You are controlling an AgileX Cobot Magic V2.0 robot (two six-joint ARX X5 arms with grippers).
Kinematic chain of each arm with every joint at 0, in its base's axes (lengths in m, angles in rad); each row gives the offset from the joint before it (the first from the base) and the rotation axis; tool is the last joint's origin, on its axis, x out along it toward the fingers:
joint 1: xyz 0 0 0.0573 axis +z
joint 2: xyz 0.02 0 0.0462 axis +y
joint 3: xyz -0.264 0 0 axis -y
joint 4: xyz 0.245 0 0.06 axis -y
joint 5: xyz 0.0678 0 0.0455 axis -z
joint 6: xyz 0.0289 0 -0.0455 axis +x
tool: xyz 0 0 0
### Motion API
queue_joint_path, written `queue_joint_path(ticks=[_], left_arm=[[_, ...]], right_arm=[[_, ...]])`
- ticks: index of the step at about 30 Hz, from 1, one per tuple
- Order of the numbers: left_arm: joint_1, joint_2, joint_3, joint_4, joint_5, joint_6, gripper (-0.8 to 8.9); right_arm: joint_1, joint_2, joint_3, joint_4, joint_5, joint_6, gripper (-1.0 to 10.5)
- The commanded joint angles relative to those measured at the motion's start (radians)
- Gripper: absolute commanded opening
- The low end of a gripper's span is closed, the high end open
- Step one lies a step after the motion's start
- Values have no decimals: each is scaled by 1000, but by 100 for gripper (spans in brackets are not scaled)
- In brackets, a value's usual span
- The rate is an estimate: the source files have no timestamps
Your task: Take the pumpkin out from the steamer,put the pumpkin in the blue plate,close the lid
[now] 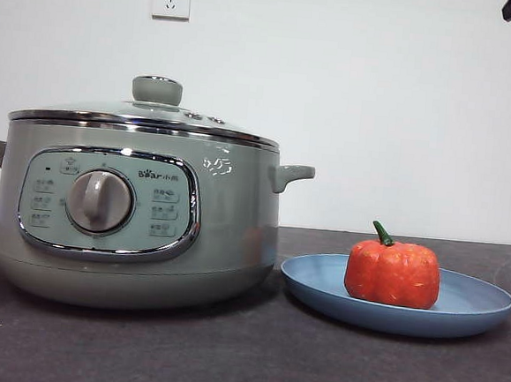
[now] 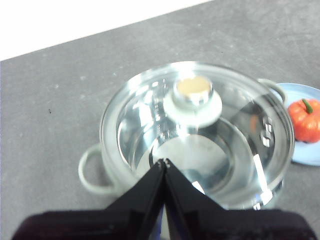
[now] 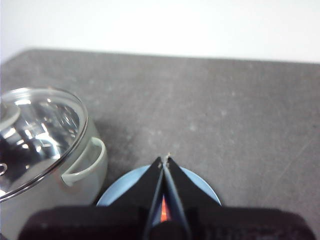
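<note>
Both grippers hang clear of the work, each with its jaws pressed together and nothing between them. Left gripper [image 2: 164, 162] hovers above the steamer [image 1: 138, 226]; its closed tips show over the glass of the lid [image 2: 197, 135] in the lower centre of the left wrist picture. Right gripper [image 3: 164, 160] hovers above the blue plate [image 3: 202, 190]; a sliver of orange shows under its jaws at the bottom centre of the right wrist picture. In the front view, only dark tips appear at the two top corners.

Positions of the task items:
- Steamer: occupies the left half of the front view, control dial facing the camera, standing on the dark table [image 1: 225, 357].
- Lid: seated on the steamer, chrome rim level on the pot rim, knob [image 1: 157, 89] upright at the upper centre-left.
- Pumpkin [image 1: 393, 271]: rests upright on the blue plate at the lower right of the front view, green stem pointing up.
- Blue plate: lies flat on the table, just beside the steamer base; contact between them cannot be confirmed.

Task status, as judged from this layout: the pumpkin is out of the steamer, the pumpkin is placed on the plate, and the lid is closed. All three steps appear complete. No step appears to remain beyond keeping the arms clear.
</note>
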Motion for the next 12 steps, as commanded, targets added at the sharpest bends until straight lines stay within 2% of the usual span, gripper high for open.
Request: queue_joint_path(ticks=[1, 3, 5, 6, 12], left_arm=[[-2, -103, -97, 32, -2, -1, -8], [-2, -147, -125, 0, 0, -87, -3], [-2, -151, -125, -45, 2, -189, -1], [-2, -150, -125, -66, 0, -209, -1], [-2, -145, -125, -124, 0, -208, -1]], right_arm=[[2, -42, -71, 39, 4, 16, -16], [-1, -44, -74, 10, 12, 68, -16], [-1, -44, -74, 1, 34, 75, -16], [-1, -44, -74, -1, 49, 74, -16], [0, -44, -74, -19, 59, 74, -16]])
